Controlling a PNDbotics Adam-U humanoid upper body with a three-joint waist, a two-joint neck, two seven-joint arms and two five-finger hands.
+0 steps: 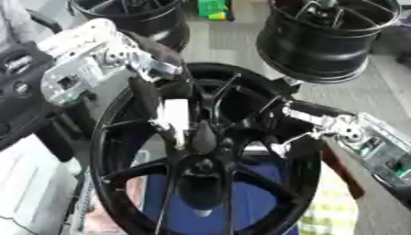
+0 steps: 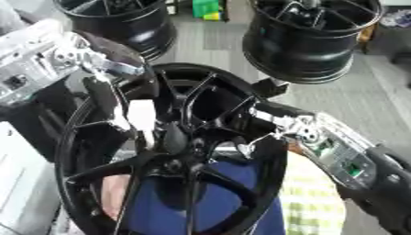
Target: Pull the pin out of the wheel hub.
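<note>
A large black spoked wheel hub fills the middle of both views. A dark tapered pin stands up from its centre. My left hand comes in from the upper left and reaches down between the spokes. Its fingers are stretched out just left of the pin, and I cannot see them closed round it. My right hand comes in from the right. Its fingers are spread open over the hub's right rim and spokes.
Two more black wheels stand at the back, one at the upper left and one at the upper right. A green object lies between them. A blue cloth and a yellow checked cloth lie under the hub.
</note>
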